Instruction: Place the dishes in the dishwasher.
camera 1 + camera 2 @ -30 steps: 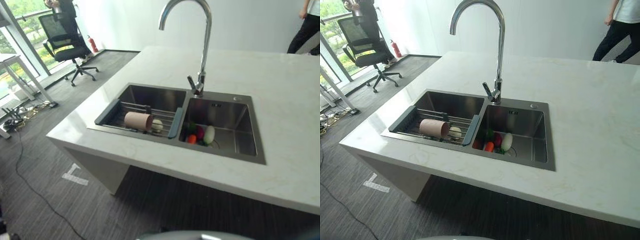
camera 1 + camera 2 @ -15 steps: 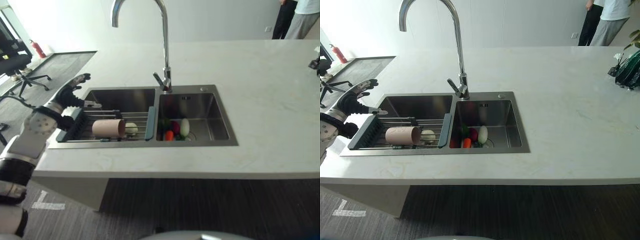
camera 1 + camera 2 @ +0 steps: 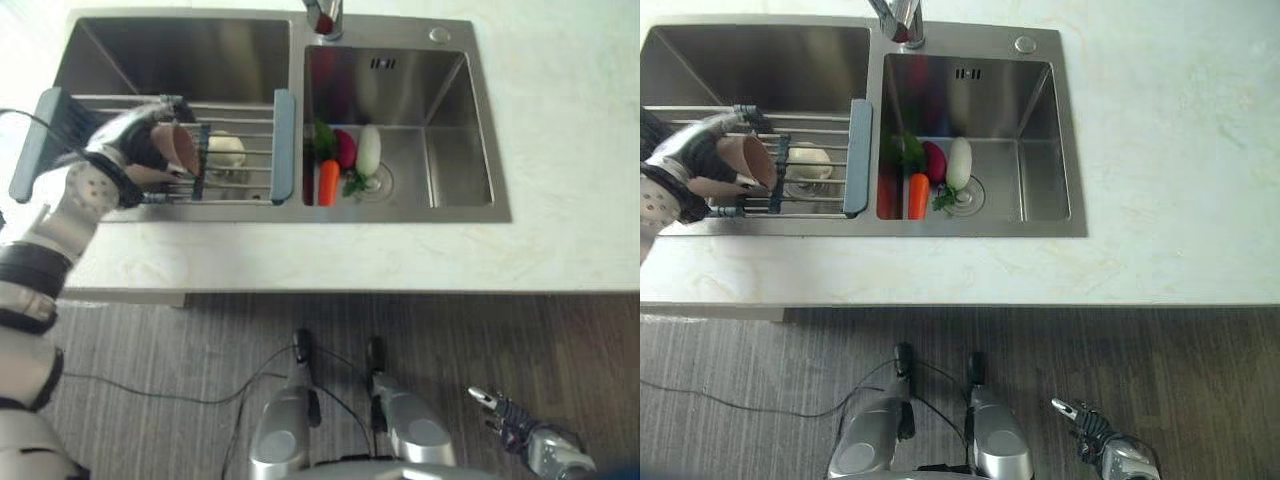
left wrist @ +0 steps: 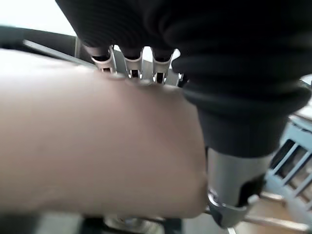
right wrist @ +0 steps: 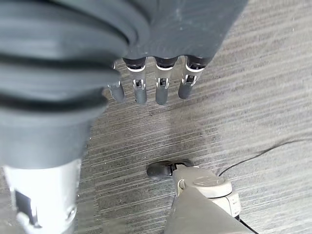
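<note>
The left wrist view showed the left hand [image 3: 140, 150] open at the pink cup [image 4: 97, 146] over the rack [image 3: 240, 150] in the sink [image 3: 180, 50], while vegetables [image 3: 930, 175] lay in the other basin and the right hand [image 3: 1085, 425] hung relaxed above the floor [image 5: 273, 73].

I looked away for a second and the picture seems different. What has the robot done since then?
The camera tipped down over the sink. The left hand, half a second ago open beside the rack, has reached, still open, the pink cup lying on it. The right hand hangs low over the floor. The vegetables and the white piece lie as before.
</note>
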